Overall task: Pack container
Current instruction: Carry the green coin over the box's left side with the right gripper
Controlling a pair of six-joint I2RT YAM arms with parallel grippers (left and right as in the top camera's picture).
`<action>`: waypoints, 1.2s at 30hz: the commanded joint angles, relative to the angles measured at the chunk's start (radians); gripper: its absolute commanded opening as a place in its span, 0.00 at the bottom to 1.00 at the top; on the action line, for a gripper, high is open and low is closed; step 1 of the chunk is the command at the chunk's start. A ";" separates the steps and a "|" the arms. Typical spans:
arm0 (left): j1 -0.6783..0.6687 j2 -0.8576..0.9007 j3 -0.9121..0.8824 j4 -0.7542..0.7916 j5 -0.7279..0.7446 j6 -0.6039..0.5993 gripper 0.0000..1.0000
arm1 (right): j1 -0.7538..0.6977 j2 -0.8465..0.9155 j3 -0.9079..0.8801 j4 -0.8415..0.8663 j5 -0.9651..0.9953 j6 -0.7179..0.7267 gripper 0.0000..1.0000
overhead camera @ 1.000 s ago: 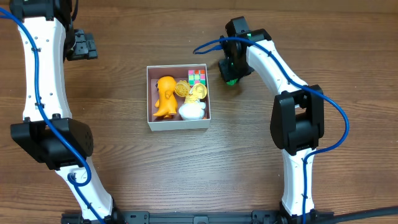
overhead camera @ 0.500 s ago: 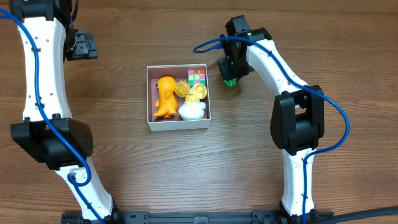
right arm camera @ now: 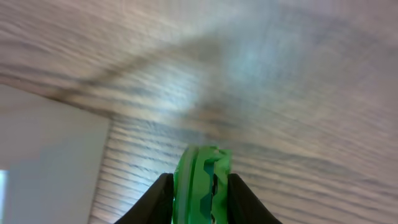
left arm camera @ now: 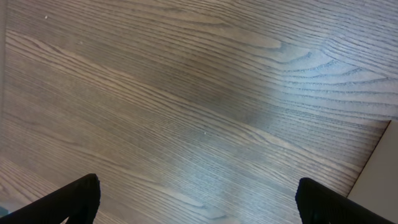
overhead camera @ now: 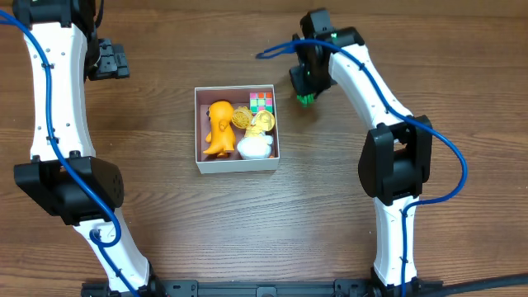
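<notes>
Wood tabletop [overhead camera: 247, 239]; container [overhead camera: 238, 167] centre, nearly full; right hand [overhead camera: 306, 96] grasping green toy [right arm camera: 200, 180] just off its far-right corner; left hand [overhead camera: 115, 62] released, far left; risk: little free space, toy may catch wall.

Container [overhead camera: 238, 167]: interior largely occupied. An orange toy [overhead camera: 218, 128] fills the left-centre. A white toy [overhead camera: 254, 148] sits in the front right corner, with a yellow toy [overhead camera: 261, 122] behind it and a coloured cube [overhead camera: 261, 101] in the back right corner. Bare floor shows only along the back wall left of the cube and in a thin strip by the left wall. Access from above the container is unobstructed. Just beyond its back right corner is the right gripper [overhead camera: 306, 97], clamped on a green piece [overhead camera: 306, 101]. The table [overhead camera: 247, 231] in front of the container lies open between the arm bases. The left arm [overhead camera: 58, 91] stands well to the left.
</notes>
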 commanded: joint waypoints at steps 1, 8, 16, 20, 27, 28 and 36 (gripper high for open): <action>0.004 0.013 0.019 -0.002 0.004 0.019 1.00 | 0.002 0.001 0.117 -0.025 0.008 0.006 0.27; 0.002 0.013 0.019 -0.002 0.004 0.019 1.00 | 0.049 -0.001 0.277 -0.136 0.002 0.040 0.27; 0.002 0.013 0.019 -0.002 0.004 0.019 1.00 | 0.159 -0.001 0.346 -0.215 -0.020 0.058 0.27; 0.002 0.013 0.019 -0.002 0.004 0.019 1.00 | 0.225 -0.001 0.346 -0.237 -0.023 0.058 0.27; 0.002 0.013 0.019 -0.002 0.004 0.019 1.00 | 0.321 -0.001 0.345 -0.236 -0.030 0.058 0.27; 0.002 0.013 0.019 -0.002 0.004 0.019 1.00 | 0.329 -0.001 0.345 -0.235 -0.030 0.058 0.27; 0.002 0.013 0.019 -0.002 0.004 0.019 1.00 | 0.352 0.000 0.338 -0.193 -0.050 0.058 0.36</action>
